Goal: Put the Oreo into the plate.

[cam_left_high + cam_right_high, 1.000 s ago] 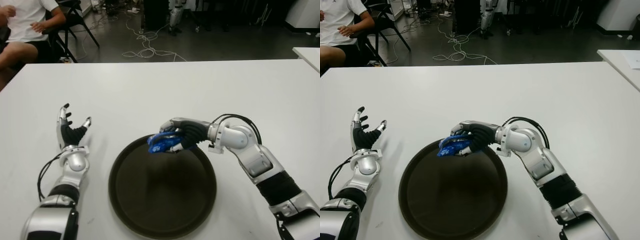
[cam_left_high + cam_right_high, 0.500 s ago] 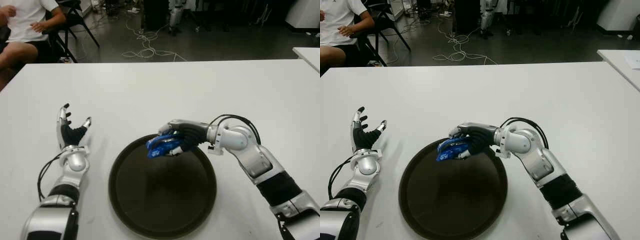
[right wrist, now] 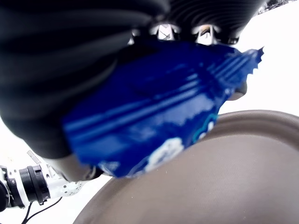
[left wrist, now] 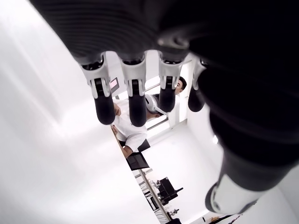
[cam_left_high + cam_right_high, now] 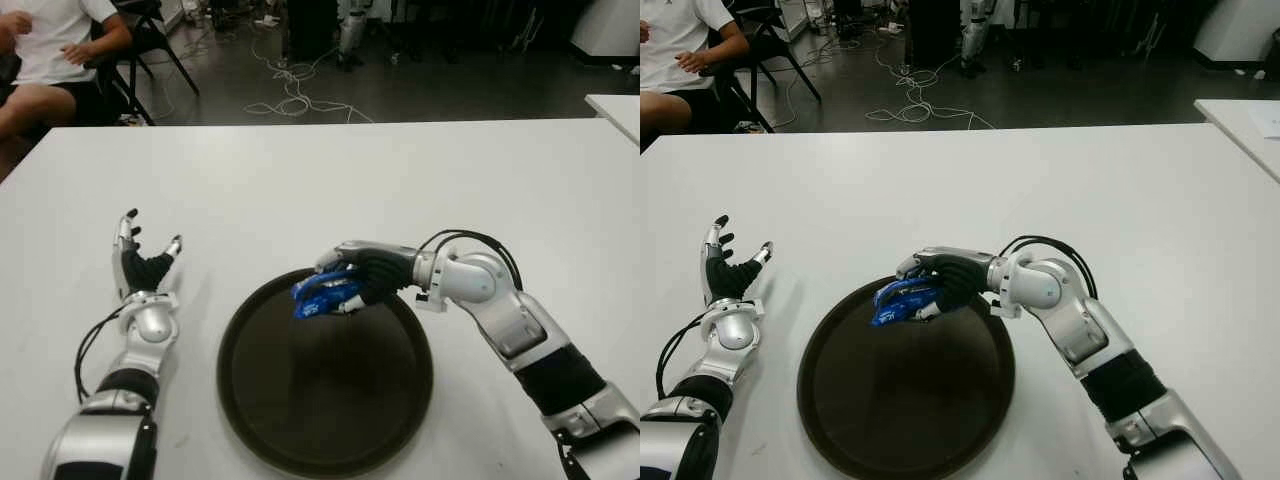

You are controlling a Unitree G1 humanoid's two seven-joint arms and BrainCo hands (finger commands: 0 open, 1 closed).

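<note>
The right hand has its fingers closed around the blue Oreo packet and holds it over the far rim of the dark round plate. In the right wrist view the packet is pressed between the black fingers, with its serrated end sticking out above the brown plate; whether it touches the plate I cannot tell. The plate lies on the white table, near the robot's side of it.

The left hand shows to the left of the plate, well apart from it, with fingers spread and holding nothing.

Beyond the far edge of the table a person sits on a chair at the left, and white cables lie on the dark floor. Nothing stands between the packet and the plate.
</note>
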